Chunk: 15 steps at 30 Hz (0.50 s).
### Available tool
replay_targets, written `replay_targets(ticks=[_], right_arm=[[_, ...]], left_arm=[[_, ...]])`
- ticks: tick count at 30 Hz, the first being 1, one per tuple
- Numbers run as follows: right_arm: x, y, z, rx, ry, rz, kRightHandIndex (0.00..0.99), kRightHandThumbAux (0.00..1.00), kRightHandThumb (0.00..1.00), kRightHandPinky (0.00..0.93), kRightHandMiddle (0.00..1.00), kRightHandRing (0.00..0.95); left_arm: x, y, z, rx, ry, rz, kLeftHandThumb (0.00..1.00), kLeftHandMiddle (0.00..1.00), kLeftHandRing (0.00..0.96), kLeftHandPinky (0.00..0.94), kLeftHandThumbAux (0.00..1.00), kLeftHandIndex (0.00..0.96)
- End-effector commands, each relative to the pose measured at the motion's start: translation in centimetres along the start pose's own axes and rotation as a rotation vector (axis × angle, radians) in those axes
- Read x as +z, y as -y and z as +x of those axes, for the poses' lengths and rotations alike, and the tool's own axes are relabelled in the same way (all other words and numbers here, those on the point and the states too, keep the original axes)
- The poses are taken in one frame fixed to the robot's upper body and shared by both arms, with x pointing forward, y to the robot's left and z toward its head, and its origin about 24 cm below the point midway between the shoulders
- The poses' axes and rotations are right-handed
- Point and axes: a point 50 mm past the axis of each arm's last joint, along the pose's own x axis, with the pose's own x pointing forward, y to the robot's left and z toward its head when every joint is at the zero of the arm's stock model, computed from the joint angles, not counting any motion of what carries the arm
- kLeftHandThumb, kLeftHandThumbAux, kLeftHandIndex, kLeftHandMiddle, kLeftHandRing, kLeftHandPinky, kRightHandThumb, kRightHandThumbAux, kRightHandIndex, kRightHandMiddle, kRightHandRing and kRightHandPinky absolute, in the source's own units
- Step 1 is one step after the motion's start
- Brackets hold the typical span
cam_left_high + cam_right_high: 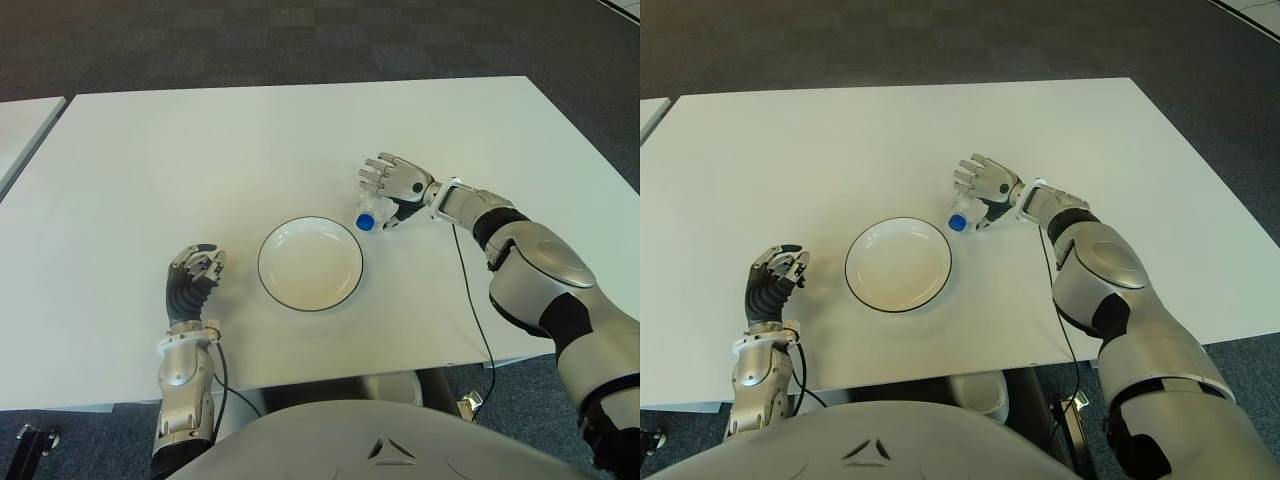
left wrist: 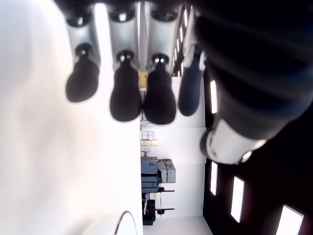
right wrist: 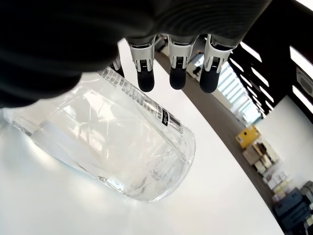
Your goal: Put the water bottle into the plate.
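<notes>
Right wrist view: right robot hand (image 3: 171,63) uncurled above water bottle (image 3: 117,142).

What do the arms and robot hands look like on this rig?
Both arms have glossy silver-grey shells with black joint sections. The left robot hand has a black ribbed palm, silver fingers and dark rounded fingertips. The right robot hand matches, behind a white wrist cuff. Thin black cables trail from each forearm.

Right arm is stretched forward across the table, right hand (image 1: 392,183) palm-down with the fingers (image 3: 177,78) extended and a bit spread, not clamped on anything. Left hand (image 1: 193,274) sits low on the robot's left side, forearm upright, fingers (image 2: 125,100) loosely curled inward and empty.
</notes>
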Motion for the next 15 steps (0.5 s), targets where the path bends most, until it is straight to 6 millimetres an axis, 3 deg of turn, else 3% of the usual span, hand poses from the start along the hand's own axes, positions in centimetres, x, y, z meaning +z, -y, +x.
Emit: replay_targets(ticks=[1,15], right_arm=[[1.9,-1.0,0.0,0.072,0.015,0.027,0.000,0.181,0.531,0.000,0.000,0.000],[2.7,-0.1,1.1,0.077,0.021,0.039,0.000,0.193,0.526,0.000,0.000,0.000]], left_arm=[[0.0,-0.4,-0.3,0.011,-0.019,0.003,0.700,0.748,0.736,0.736,0.723,0.432],[0.0,-0.8,-0.7,0.024,-0.015,-0.009,0.701,0.745,0.732,0.730,0.722,0.433]])
